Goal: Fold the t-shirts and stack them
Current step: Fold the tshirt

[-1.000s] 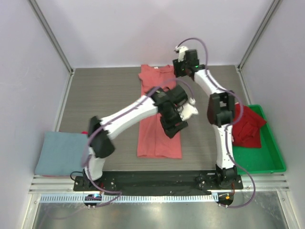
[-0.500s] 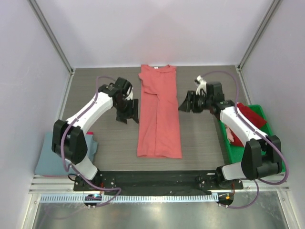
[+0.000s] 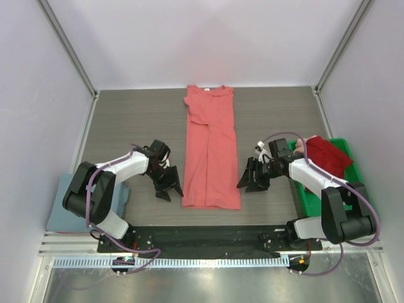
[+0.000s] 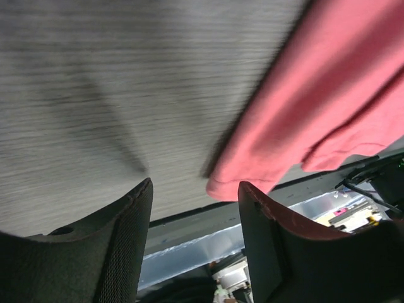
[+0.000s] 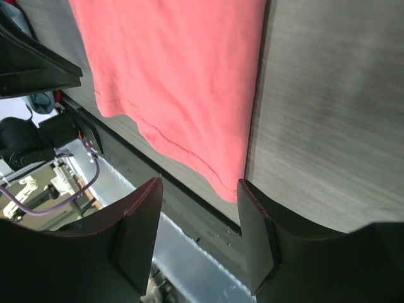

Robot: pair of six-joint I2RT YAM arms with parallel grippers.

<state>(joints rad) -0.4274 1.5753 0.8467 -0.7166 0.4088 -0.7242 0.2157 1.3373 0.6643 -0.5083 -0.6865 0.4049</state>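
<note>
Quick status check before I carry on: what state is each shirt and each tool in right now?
salmon t-shirt: flat on the table, sides folded in to a long strip, not gripped.
left tool: open, empty, beside the shirt's near left corner.
right tool: open, empty, beside its near right corner.
dark red t-shirt: crumpled, unfolded, in the green bin.
blue-grey t-shirt: folded, lying flat at far left.

A salmon-red t-shirt (image 3: 210,151) lies flat in the middle of the table (image 3: 126,120). It is folded lengthwise into a long narrow strip, with its collar at the far end and its hem near the front edge. A dark red t-shirt (image 3: 328,156) sits crumpled in a heap at the far end of the green tray (image 3: 353,218) on the right. A grey-blue folded garment (image 3: 63,202) lies flat on the table, in its near left corner.
</note>
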